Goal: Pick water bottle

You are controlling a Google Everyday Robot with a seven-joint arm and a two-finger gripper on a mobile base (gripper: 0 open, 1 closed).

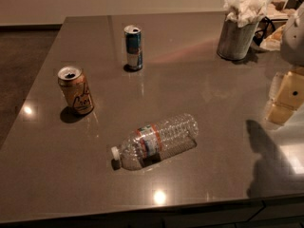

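Water bottle (154, 141) on side, axis diagonal, cap lower-left; hand (286, 98) at right edge, grip unclear.

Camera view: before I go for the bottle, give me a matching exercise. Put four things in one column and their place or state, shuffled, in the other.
Things
1. clear ribbed plastic water bottle
2. orange soda can
3. slim blue-silver can
4. robot's pale yellowish gripper

Places or states
A. standing, far side of the glossy grey-brown table
B. at the right edge of the view, apart from the bottle
C. lying on its side, white cap pointing left
D. standing at the left, nearer than the other can

Pairs: 1-C, 2-D, 3-A, 4-B
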